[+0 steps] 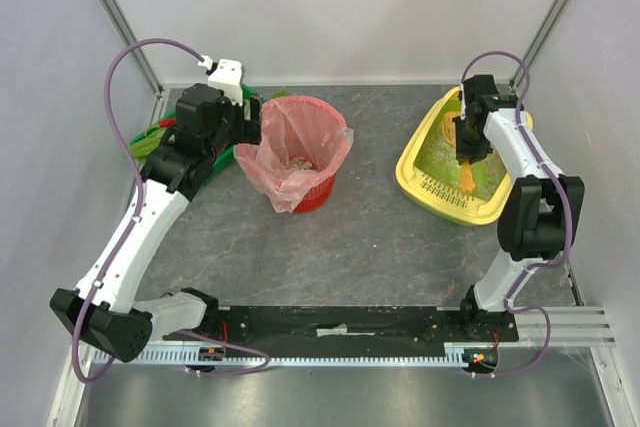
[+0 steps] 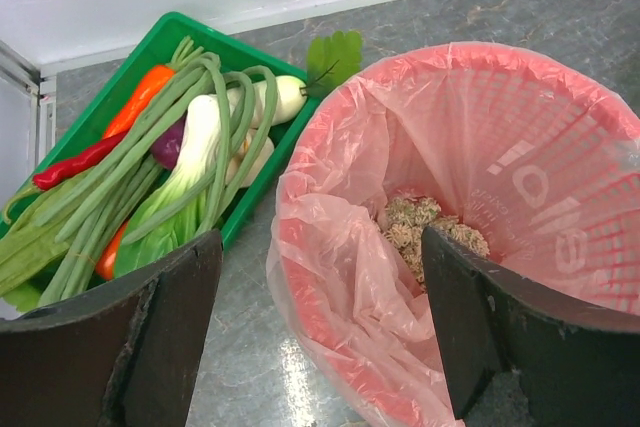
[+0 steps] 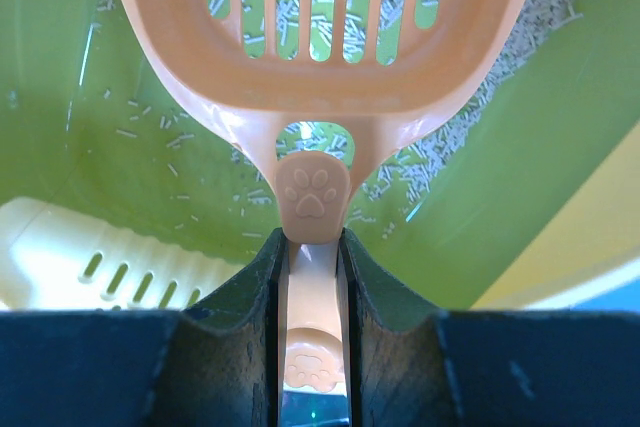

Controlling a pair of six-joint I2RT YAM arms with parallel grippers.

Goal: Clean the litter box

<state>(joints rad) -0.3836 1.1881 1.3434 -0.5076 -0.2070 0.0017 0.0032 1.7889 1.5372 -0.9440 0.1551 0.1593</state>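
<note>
— Where is the litter box (image 1: 415, 162) from where you stand?

— On the far right of the bench (image 1: 380, 247), just beside the right arm. It is a yellow tray, green inside, with pale litter (image 3: 440, 137) spread over part of its floor.

— And the right claw (image 3: 313, 247)?

— Pinched narrow on the handle of an orange slotted scoop (image 3: 320, 47). The scoop hangs low inside the box, over the litter. I see nothing lying in it, only pellets showing through the slots.

— The left claw (image 2: 318, 242)?

— Spread wide, holding nothing. It hovers above the near rim of the red basket (image 2: 560, 147) with the pink bag, next to the green tray (image 2: 160, 32) of vegetables.

— So how far along, would you say?

— Partway, I'd judge. A small heap of clumps (image 2: 420, 222) lies at the bottom of the bag, so some waste is out. Litter remains in the box, and I can't tell from here whether more clumps hide in it. What's left looks like further sifting, carrying each load to the basket, then setting the scoop down.
</note>
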